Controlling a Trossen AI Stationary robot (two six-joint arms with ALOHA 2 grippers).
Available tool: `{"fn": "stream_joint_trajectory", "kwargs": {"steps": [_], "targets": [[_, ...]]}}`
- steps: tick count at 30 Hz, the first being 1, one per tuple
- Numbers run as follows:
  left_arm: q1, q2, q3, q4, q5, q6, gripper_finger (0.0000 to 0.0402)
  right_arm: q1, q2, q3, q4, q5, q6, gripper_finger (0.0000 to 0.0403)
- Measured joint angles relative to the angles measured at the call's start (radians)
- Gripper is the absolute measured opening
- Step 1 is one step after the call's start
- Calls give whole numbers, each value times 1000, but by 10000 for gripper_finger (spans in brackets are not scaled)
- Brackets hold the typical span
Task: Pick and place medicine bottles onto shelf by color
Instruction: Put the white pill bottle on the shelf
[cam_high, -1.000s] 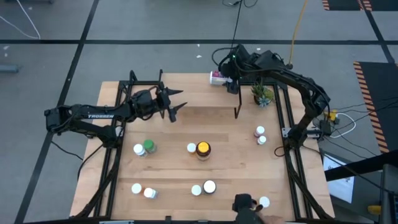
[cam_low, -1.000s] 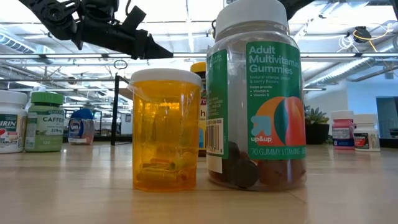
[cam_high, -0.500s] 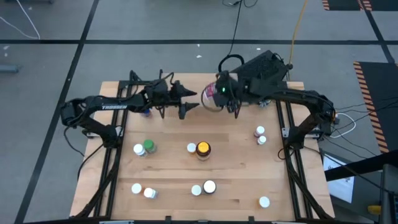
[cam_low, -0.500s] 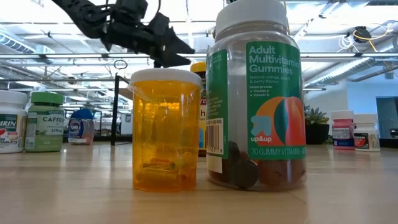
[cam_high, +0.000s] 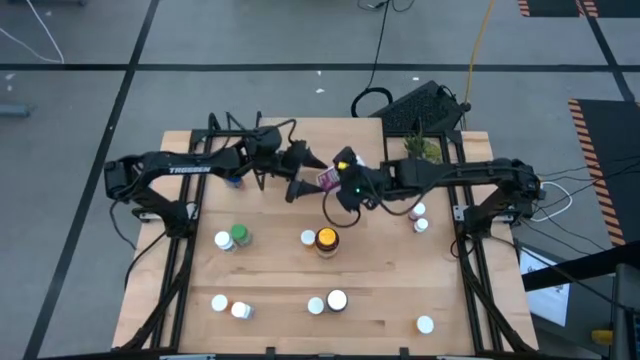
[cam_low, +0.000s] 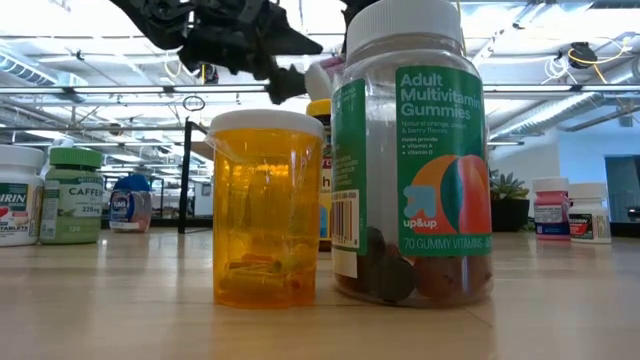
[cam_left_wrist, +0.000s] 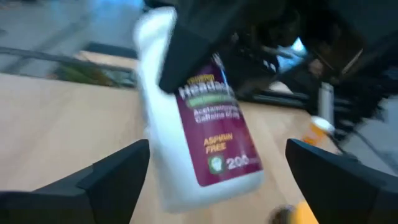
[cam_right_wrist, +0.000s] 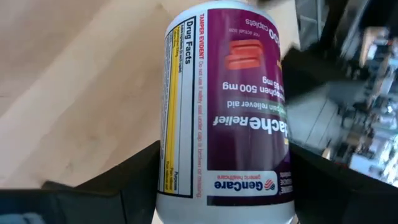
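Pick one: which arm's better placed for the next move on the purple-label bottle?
Left, probably. The right gripper is shut on the purple-label bottle above mid-table. The left gripper is open right beside it, fingers either side of the bottle in its wrist view, so it looks set to take it.

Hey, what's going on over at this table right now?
Two robot arms meet above the middle of the table. The right gripper is shut on a white bottle with a purple label, held in the air. The left gripper is open right beside it, fingers on either side of the bottle in its wrist view, which looks like a handover. Other medicine bottles stand scattered on the tabletop.
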Motion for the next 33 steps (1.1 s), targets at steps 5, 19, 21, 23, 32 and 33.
{"fn": "stream_joint_trajectory", "kwargs": {"steps": [5, 19, 21, 23, 32, 33], "targets": [[-32, 49, 61, -82, -3, 5, 371, 40, 2, -2, 24, 12, -47, 278], [-51, 52, 80, -106, 36, -39, 316, 122, 1, -2, 64, 154, -208, 279], [-58, 52, 79, -105, 21, -33, 305, 125, 1, -3, 64, 156, -209, 279], [-61, 52, 79, -93, 12, -33, 298, 125, 1, -3, 62, 158, -213, 281], [-65, 53, 76, -68, -31, 16, 296, 124, -1, -3, 50, 160, -139, 327], [-66, 53, 76, -65, -44, 26, 296, 123, -1, -3, 50, 167, -120, 331]]}}
